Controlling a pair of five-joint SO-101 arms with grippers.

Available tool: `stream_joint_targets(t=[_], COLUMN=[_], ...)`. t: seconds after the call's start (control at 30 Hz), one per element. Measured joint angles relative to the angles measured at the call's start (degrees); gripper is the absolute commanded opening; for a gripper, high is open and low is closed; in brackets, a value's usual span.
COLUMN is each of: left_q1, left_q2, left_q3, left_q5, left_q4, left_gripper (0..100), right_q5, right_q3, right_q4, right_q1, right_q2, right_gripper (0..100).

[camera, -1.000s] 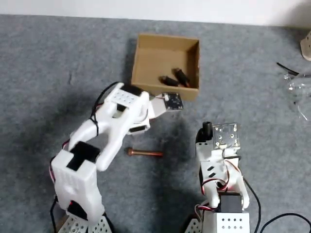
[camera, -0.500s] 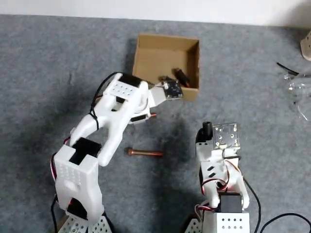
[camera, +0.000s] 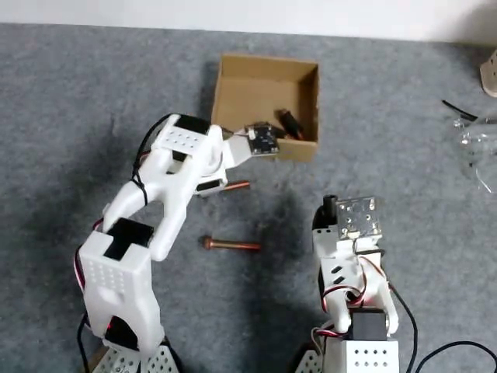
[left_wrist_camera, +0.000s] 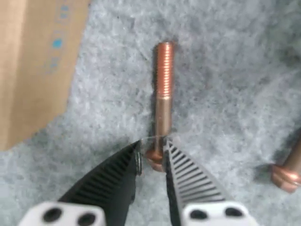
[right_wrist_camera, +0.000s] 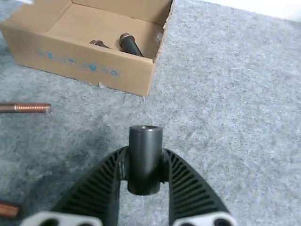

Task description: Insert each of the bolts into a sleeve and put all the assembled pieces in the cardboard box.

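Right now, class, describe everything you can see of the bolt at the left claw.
The bolt is copper-coloured metal, a straight shank with threads on its far half and a wider head. The left claw is part open around it just by the head. It lies on the grey carpet, near the cardboard box.

The bolt (left_wrist_camera: 162, 94) is copper, the sleeve (right_wrist_camera: 145, 160) black, the cardboard box (right_wrist_camera: 84, 66) brown (blue marks).

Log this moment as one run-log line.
left end effector: part open around bolt head | right end effector: shut on sleeve | second bolt: loose on carpet | cardboard box: dark pieces inside
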Motion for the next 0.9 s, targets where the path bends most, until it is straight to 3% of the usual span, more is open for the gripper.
stream_joint_targets(t=[0.5,0.63,0.9], left_q1=[-0.09,-0.09,-0.09], left_q2=[8.00,8.00,8.00], left_q3=[-2.55,-2.55,-2.55], left_q5=[-1.49,-1.49,-1.76], left_q4=[0.09,0.09,0.70], left_gripper=[8,0,1], right_q5=[0.35,0.35,0.35], right_q3=[0.00,0.00,0.00], right_q4=[0.00,0.00,0.00], right_q1=[0.00,0.00,-0.44], right_q2=[-0.09,-0.09,-0.09], right_gripper=[0.4,0.4,0.4])
